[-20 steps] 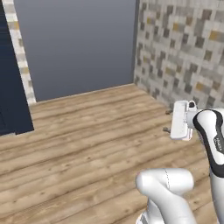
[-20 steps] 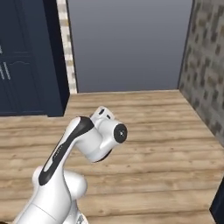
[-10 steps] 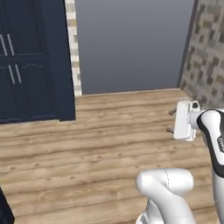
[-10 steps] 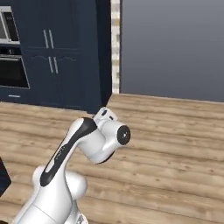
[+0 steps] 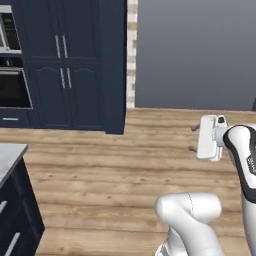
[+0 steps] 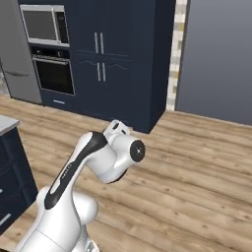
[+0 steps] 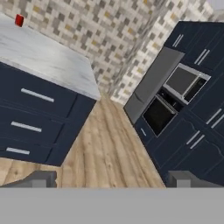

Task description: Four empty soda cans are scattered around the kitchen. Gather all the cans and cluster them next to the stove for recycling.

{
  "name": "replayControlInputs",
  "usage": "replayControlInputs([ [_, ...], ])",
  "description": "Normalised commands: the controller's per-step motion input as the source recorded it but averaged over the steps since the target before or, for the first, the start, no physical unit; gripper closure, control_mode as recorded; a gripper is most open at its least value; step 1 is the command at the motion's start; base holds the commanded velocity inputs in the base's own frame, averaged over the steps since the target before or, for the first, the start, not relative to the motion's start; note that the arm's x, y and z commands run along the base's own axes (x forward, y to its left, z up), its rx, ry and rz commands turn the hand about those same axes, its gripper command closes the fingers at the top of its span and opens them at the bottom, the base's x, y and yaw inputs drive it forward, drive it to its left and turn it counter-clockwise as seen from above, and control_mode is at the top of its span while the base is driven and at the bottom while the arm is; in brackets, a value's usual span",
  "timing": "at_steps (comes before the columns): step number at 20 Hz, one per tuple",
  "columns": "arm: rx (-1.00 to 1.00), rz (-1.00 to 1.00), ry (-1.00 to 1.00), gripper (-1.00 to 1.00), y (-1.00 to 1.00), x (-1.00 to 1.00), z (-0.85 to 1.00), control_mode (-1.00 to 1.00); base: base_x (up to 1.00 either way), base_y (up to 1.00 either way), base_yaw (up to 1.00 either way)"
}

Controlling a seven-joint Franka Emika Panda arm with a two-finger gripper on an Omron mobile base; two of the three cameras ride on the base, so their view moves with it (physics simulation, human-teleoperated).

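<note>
My hand (image 5: 191, 138) hangs empty, jaws apart, so I steer toward the far red can (image 7: 19, 20) on the tabletop (image 7: 48, 59) (approaching squarely).

navy kitchen with wood plank floor (image 5: 100, 165).
tall navy cabinets (image 5: 75, 65) hold a built-in oven (image 6: 53, 74); grey wall (image 5: 195, 50) beside.

The arm (image 5: 240, 165) is standing folded above its base, wrist bent sideways, and the gripper (image 5: 194, 138) is holding its jaws wide, gripping nothing.
</note>
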Motion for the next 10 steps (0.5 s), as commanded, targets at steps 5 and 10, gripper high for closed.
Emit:
replayControlInputs([
  [5, 0.00, 0.00, 0.00, -1.00, 0.00, 0.00, 0.00, 1.00, 0.79, -0.01, 0.23],
  [10, 0.00, 0.00, 0.00, -1.00, 0.00, 0.00, 0.00, 1.00, 0.83, 0.00, 0.20],
])
